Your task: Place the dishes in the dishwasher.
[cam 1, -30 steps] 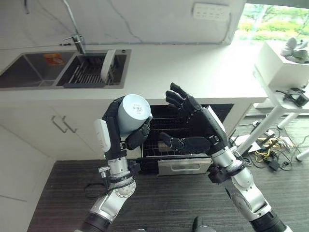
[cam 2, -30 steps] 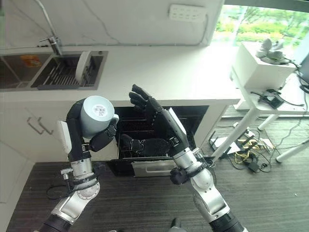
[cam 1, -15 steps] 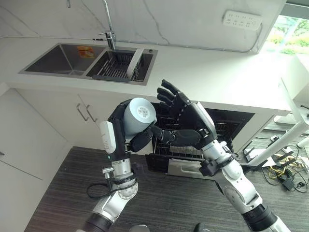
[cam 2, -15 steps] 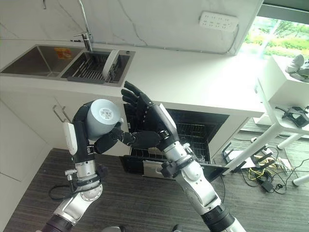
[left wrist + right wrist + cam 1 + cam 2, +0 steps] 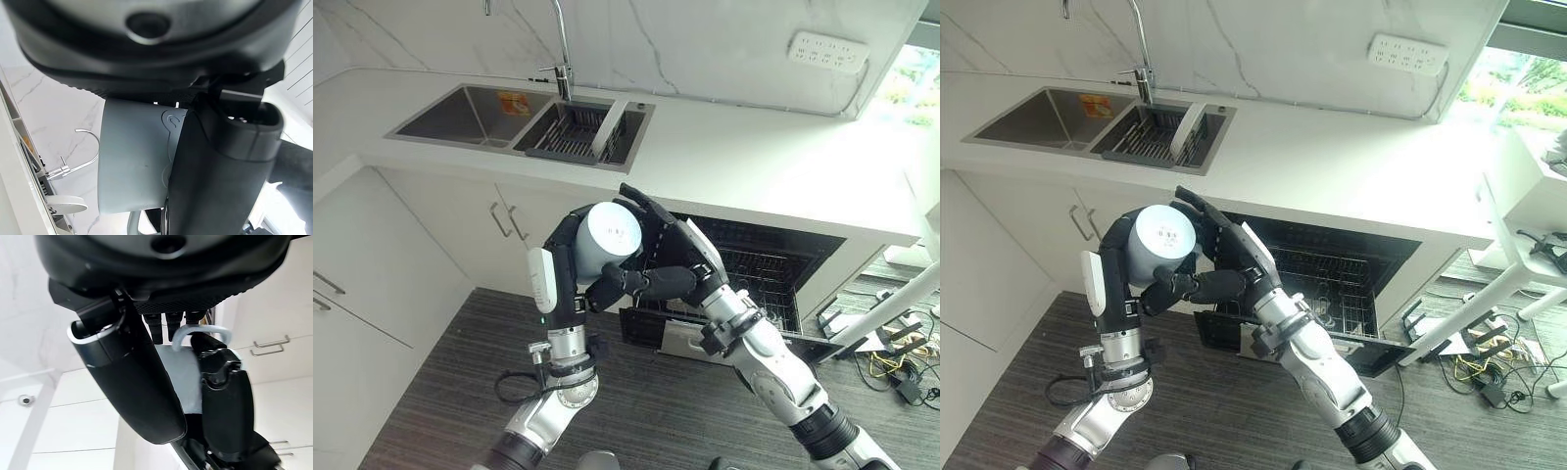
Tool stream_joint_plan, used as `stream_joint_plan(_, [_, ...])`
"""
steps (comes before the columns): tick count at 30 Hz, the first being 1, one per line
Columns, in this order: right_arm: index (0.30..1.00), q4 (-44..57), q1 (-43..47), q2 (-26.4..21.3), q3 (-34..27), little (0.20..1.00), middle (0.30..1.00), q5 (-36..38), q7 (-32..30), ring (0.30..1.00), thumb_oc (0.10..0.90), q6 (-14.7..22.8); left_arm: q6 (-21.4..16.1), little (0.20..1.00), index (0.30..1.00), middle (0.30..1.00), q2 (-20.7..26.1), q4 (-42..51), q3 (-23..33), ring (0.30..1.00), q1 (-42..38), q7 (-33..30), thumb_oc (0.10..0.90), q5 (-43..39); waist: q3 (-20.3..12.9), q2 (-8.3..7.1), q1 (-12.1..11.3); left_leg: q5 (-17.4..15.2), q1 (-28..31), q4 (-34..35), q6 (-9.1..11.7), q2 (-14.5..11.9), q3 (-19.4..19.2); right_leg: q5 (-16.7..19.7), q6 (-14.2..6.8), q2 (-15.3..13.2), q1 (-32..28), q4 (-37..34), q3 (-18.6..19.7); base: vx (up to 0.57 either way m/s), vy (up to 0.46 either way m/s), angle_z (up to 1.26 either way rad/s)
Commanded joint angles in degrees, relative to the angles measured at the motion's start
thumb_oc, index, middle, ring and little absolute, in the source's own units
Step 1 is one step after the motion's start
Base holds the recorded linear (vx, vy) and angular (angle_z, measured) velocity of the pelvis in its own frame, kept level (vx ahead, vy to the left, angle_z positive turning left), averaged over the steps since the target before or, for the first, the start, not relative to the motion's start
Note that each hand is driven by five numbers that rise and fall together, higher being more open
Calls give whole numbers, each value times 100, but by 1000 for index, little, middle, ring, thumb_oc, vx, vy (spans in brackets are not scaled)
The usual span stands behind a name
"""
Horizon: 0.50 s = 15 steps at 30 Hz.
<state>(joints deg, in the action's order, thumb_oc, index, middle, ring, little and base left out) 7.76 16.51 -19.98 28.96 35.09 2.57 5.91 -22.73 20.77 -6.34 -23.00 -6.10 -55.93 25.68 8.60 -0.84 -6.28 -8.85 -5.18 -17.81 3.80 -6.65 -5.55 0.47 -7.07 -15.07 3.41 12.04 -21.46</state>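
Before open dishwasher (image 5: 744, 269): grey mug (image 5: 608, 238) gripped in curled left hand (image 5: 570, 257); right hand (image 5: 668, 257) fingers straight, touching mug's right side.

sink (image 5: 460, 111) in white counter (image 5: 754, 162) | faucet (image 5: 560, 39) behind | wall outlet strip (image 5: 827, 51) | possibly a plate in sink rack (image 5: 570, 135)
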Motion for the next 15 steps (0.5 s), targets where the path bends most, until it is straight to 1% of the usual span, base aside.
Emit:
stream_joint_plan(1, [900, 103, 719, 383, -91, 900, 900, 374, 35, 900, 800, 398, -515, 300, 300, 300, -53, 294, -276, 300, -825, -242, 400, 283, -343, -135, 14, -592, 96, 62, -146, 194, -228, -1171, -166, 46, -273, 515, 227, 0, 0, 0])
stream_joint_plan(5, [900, 28, 769, 457, 2, 900, 900, 349, -32, 900, 800, 307, -503, 300, 300, 300, -77, 284, -329, 300, -857, -288, 400, 299, -328, -141, -4, -592, 98, 62, -149, 203, -222, -1166, -170, 42, -272, 515, 231, 0, 0, 0])
stream_joint_plan(9, [900, -120, 806, 527, 132, 900, 900, 405, -194, 900, 800, 269, -443, 300, 300, 300, -95, 249, -367, 300, -920, -488, 400, 376, -313, -140, -1, -595, 111, 62, -147, 196, -239, -1166, -170, 44, -272, 515, 244, 0, 0, 0])
stream_joint_plan(12, [900, -259, 784, 657, 235, 900, 900, 474, -101, 900, 800, 326, -422, 300, 300, 300, -148, 248, -396, 300, -961, -641, 400, 337, -297, -130, -1, -594, 120, 62, -148, 201, -232, -1166, -174, 48, -273, 515, 266, 0, 0, 0])
stream_joint_plan(13, [900, -236, 801, 679, 258, 900, 900, 526, -95, 900, 800, 313, -439, 300, 300, 300, -164, 189, -416, 300, -972, -653, 400, 277, -289, -134, -1, -595, 125, 62, -150, 202, -235, -1163, -172, 47, -276, 515, 266, 0, 0, 0])
stream_joint_plan(15, [900, -215, 912, 755, 350, 900, 900, 577, -103, 900, 800, 339, -639, 300, 300, 300, -285, 37, -503, 300, -939, -667, 400, 113, -268, -155, -28, -599, 137, 62, -156, 207, -235, -1161, -163, 49, -284, 515, 258, 0, 0, 0])
